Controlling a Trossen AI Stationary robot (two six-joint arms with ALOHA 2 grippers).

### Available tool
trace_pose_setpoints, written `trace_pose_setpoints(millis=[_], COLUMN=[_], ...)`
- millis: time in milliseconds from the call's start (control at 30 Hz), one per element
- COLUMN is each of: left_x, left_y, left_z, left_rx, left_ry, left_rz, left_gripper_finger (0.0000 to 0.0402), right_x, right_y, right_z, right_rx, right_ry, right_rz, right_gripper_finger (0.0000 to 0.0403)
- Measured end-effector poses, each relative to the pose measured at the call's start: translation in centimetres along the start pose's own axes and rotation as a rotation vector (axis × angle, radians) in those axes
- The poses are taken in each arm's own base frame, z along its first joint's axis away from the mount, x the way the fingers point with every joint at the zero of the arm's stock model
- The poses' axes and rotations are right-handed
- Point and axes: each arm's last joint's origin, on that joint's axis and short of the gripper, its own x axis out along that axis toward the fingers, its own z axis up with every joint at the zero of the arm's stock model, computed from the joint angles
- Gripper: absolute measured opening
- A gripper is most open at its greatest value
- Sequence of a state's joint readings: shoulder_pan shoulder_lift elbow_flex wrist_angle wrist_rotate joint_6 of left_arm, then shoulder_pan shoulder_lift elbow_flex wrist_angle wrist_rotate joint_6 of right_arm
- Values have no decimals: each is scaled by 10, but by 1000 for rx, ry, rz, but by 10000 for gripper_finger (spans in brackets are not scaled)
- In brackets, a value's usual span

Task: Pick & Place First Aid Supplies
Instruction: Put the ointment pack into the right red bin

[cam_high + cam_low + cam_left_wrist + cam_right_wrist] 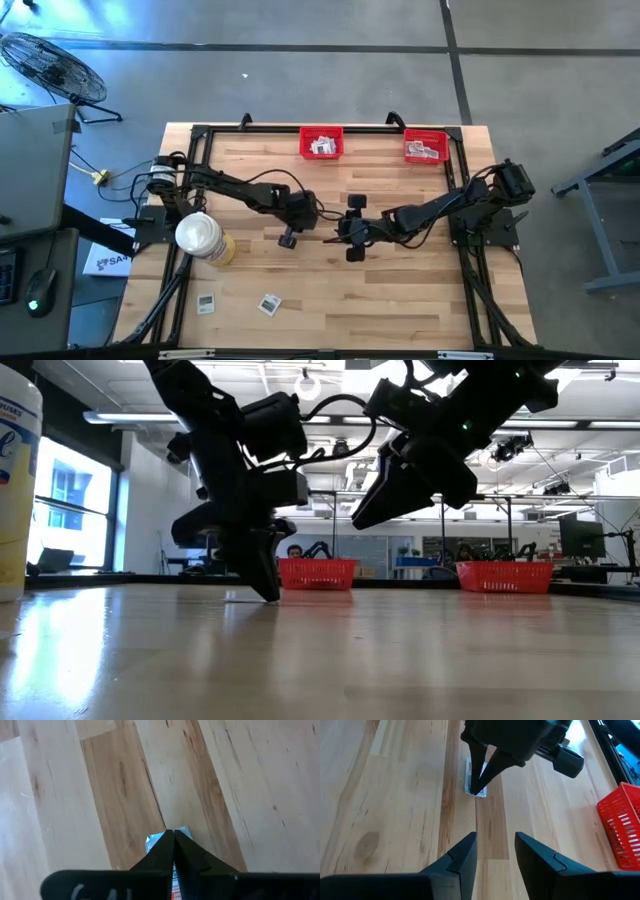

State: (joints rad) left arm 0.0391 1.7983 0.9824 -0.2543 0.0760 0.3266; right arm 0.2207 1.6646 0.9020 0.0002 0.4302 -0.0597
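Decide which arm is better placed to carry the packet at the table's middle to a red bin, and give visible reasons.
Left. The left gripper is already shut on the packet on the table, while the right gripper hovers open beside it, holding nothing.

Wood, plastic, foil
Smooth, faintly glossy butcher-block table (400, 290); red plastic mesh bins (321, 143); shiny packet (474, 782); matt black fingers (460, 860).

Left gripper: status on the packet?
Left gripper shut on packet, tips at table. Right gripper open, hovering nearby. Nothing in the way.
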Motion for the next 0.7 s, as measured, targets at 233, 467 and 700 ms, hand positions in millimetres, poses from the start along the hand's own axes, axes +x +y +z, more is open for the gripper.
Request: trace_pose_setpoints(millis=[233, 467, 700], left_x=[-15, -20, -13], left_y=[3, 6, 24], left_z=[15, 22, 15], left_rx=[-21, -20, -88], left_ry=[-17, -26, -34], left_rz=[-35, -33, -57], left_gripper_finger=[36, 85, 95], right_x=[0, 0, 0], right_y=[0, 0, 0], right_z=[0, 0, 0], right_rx=[2, -3, 0], right_ry=[-4, -4, -4], right_rz=[-1, -1, 0], right_gripper_finger=[126, 126, 126])
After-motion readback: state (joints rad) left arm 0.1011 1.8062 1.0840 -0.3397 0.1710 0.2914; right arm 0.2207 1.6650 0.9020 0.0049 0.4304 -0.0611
